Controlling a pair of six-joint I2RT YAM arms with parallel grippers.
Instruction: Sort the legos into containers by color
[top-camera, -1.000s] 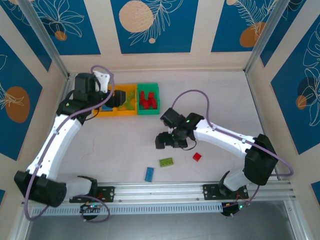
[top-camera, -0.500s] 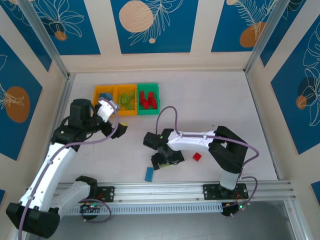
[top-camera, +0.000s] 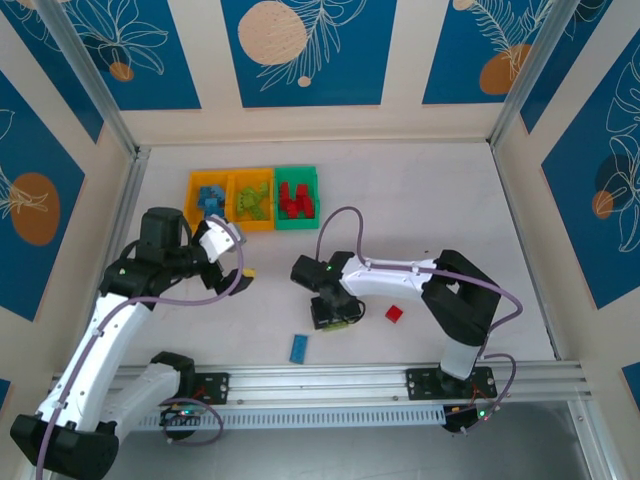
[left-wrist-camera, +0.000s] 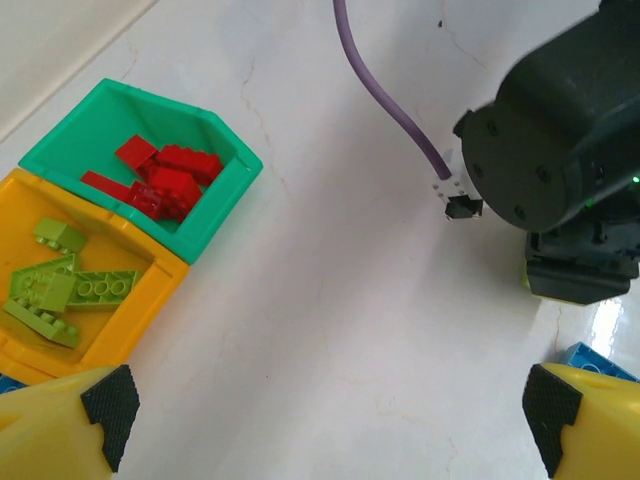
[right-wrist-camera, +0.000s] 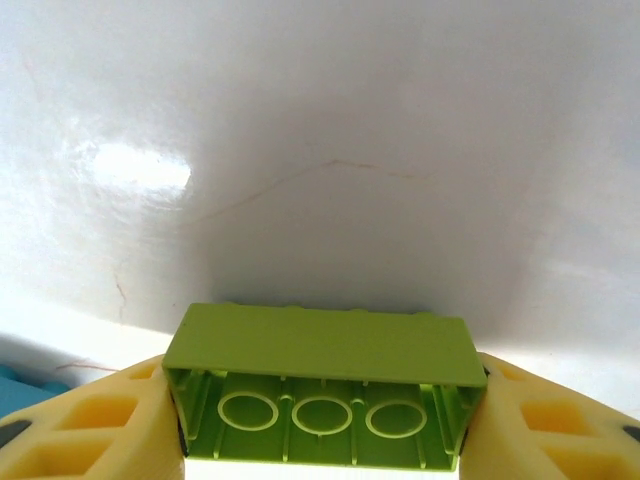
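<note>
The jaws of the right gripper (right-wrist-camera: 320, 400) are clamped on a lime brick (right-wrist-camera: 318, 345), one yellow finger (right-wrist-camera: 95, 425) pressed to each short end, with its hollow underside turned toward the wrist camera. A second ago this brick lay loose on the table (top-camera: 450, 210) near the front, with the gripper hanging just beyond it. Since then the arm has swung in and closed on it, and from above the gripper sits right where the brick lay. Whether the brick is off the surface yet I cannot tell. The left gripper (top-camera: 236, 271) has changed too: it was over the containers and has pulled back toward the near left, its jaws now spread wide and empty.

For the task this reads as one drop finished and the next pick secured. The lime brick belongs in the middle orange bin (top-camera: 250, 226), where other lime pieces lie. The green bin (top-camera: 297, 225) holds red ones and the left orange bin (top-camera: 193, 190) blue ones. A red brick (top-camera: 395, 314) and a blue brick (top-camera: 299, 347) wait loose near the front.

The table is pale, smooth and glossy, with fine hairline cracks and a bright patch of glare. Cream walls (top-camera: 402, 50) carry blue panels with leaf outlines and orange discs, metal posts stand at the corners, and an aluminium rail (top-camera: 330, 377) runs along the near edge
</note>
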